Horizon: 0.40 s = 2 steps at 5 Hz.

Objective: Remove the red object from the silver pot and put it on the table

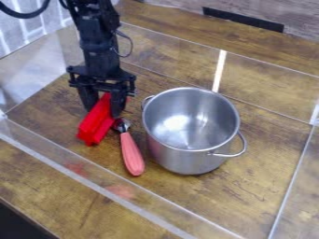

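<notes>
We judge the red object (95, 122) light, stiff and rather slick plastic, best pinched across its narrow sides. It lies on the bench (75, 196), left of the silver pot (191, 129), beneath the gripper (100, 99), whose fingers seem spread apart; any contact is hidden.
</notes>
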Available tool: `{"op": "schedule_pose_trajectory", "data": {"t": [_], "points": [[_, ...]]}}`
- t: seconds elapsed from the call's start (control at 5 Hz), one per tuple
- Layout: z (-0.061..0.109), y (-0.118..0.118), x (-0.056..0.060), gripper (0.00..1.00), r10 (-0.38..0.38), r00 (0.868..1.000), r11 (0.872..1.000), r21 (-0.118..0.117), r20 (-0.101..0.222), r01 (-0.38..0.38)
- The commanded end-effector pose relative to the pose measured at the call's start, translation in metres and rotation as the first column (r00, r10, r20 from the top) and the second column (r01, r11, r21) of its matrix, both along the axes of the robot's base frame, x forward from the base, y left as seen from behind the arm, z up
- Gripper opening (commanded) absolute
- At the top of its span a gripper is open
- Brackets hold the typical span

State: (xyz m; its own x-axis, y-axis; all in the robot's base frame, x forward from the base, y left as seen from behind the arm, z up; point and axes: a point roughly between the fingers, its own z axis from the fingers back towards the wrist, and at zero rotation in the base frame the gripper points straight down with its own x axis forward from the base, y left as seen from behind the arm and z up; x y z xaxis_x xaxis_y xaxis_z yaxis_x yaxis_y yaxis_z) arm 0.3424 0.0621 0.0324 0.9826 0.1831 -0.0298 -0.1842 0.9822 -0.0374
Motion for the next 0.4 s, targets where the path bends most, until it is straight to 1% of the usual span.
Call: {"op": "schedule_pose_trajectory", "data": {"t": [0.0, 0.2], "points": [[0.0203, 0.0137, 0.0153, 0.0, 0.009, 0.999, 1.0, 0.005, 0.052, -0.009], [0.0175, 0.0154, 0.018, 0.0, 0.009, 0.999, 1.0, -0.001, 0.039, -0.009]]}}
